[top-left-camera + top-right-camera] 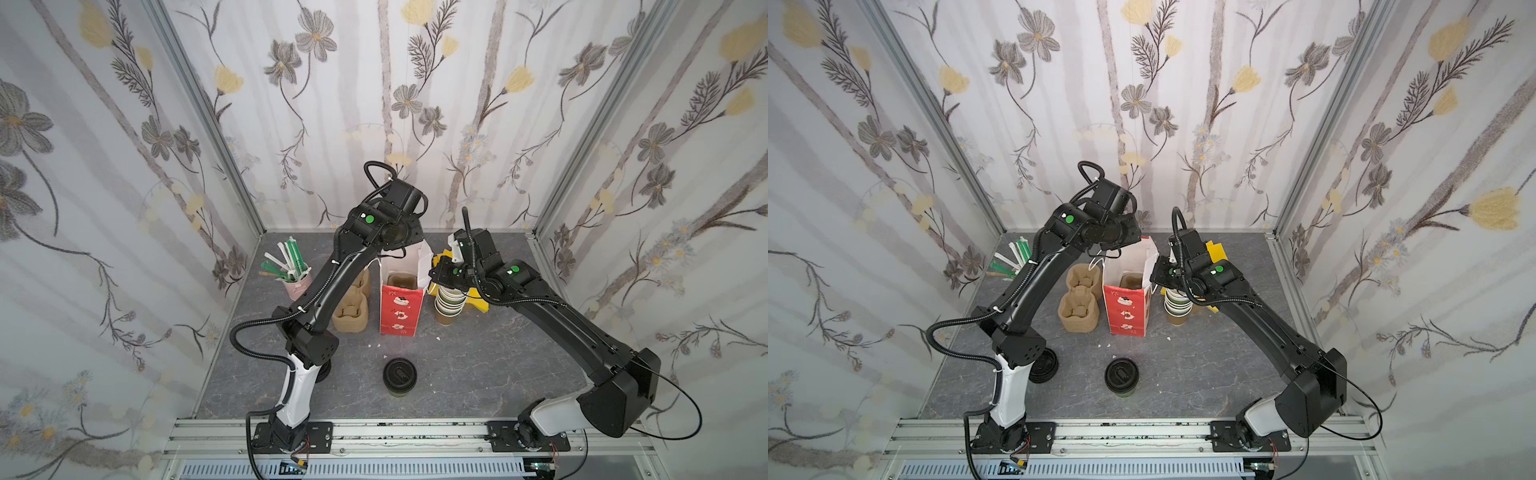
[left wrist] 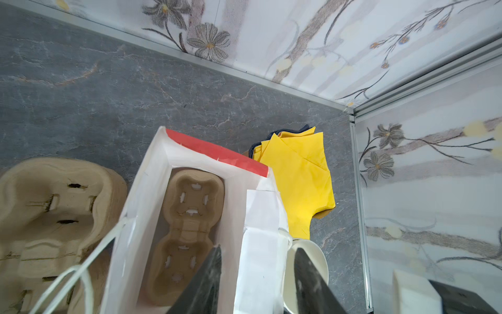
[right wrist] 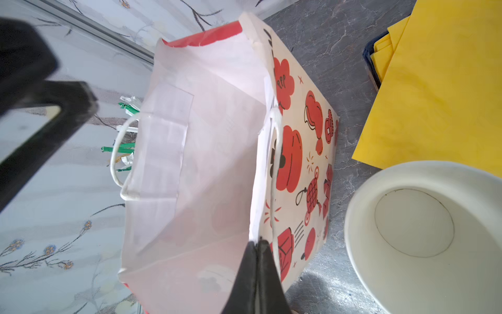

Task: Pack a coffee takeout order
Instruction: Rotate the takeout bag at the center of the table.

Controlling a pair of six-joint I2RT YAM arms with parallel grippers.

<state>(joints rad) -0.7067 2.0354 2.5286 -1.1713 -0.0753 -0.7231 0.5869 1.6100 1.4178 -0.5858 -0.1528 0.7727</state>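
Over red paper bag (image 2: 217,153): my left hand (image 2: 257,248) part open, empty, astride wall; right hand (image 3: 257,244) pinches rim. Risk: snagging wall tips bag.

Three pale walls papered with grey and yellow flowers on brown stems (image 1: 415,104) enclose the cell on its far side and both flanks in both top views. Brushed aluminium corner posts (image 1: 203,112) run down to a dark grey marble-patterned tabletop (image 1: 478,374). A slotted silver aluminium rail (image 1: 415,432) borders its near edge. The light is soft and even, and the shadows are faint.
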